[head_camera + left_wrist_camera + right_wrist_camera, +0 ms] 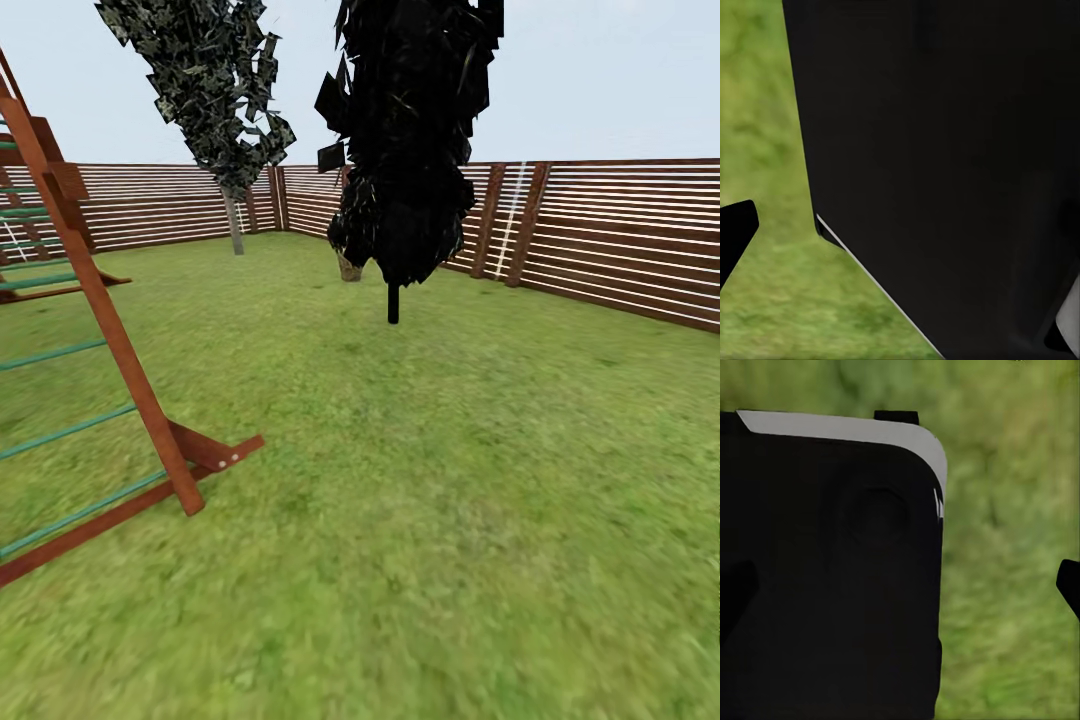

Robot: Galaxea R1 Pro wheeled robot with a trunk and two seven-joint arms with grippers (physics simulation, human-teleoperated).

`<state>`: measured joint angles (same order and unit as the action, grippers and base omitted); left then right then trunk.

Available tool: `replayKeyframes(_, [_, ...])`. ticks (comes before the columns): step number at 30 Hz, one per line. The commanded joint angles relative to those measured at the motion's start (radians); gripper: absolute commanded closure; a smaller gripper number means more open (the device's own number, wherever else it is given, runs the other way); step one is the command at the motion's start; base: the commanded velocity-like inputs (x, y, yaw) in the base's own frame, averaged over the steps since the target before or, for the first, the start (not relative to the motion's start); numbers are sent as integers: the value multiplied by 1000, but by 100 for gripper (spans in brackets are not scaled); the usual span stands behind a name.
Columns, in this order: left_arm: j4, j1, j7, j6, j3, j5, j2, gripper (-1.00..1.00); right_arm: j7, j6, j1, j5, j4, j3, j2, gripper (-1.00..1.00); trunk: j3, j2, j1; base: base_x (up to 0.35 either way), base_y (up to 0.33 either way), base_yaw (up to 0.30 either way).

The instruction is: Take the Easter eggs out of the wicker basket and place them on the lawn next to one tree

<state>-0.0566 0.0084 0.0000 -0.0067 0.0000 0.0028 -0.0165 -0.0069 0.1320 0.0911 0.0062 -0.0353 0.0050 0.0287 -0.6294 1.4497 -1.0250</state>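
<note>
The lawn (430,500) spreads green ahead of me inside the garden's brown slat fence (620,240). A tree (234,222) with a pale grey trunk and speckled leaves stands at the far left corner. The Easter eggs and the wicker basket are out of view. In the left wrist view my left gripper (900,232) hangs over grass beside the robot's black body, one dark fingertip (736,229) at the frame edge. My right gripper (904,589) likewise sits against the black body, one fingertip (1069,583) over grass. Both look spread apart with nothing held.
A wooden play structure (110,340) with green rungs stands close on the left, its base beam reaching onto the grass. A thin-stemmed black tree (393,300) stands mid-lawn ahead, with a short brown stump (349,266) behind it. The fence closes the back and right.
</note>
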Motion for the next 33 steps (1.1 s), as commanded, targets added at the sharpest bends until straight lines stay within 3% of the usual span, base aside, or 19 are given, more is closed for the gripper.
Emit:
replayKeyframes(1, [-2,1,0,-1,0,0,0,-100,-1,3,1,-2,1,1,-1,-100,-1,0,0,0,0,0])
replayKeyframes(21, [-2,1,0,-1,0,0,0,-100,-2,3,3,-12,0,0,-4,-100,-1,0,0,0,0,-3])
replayKeyframes(33, [-2,1,0,-1,1,0,0,-100,-2,3,3,-10,0,0,-4,-100,-1,0,0,13,0,-240])
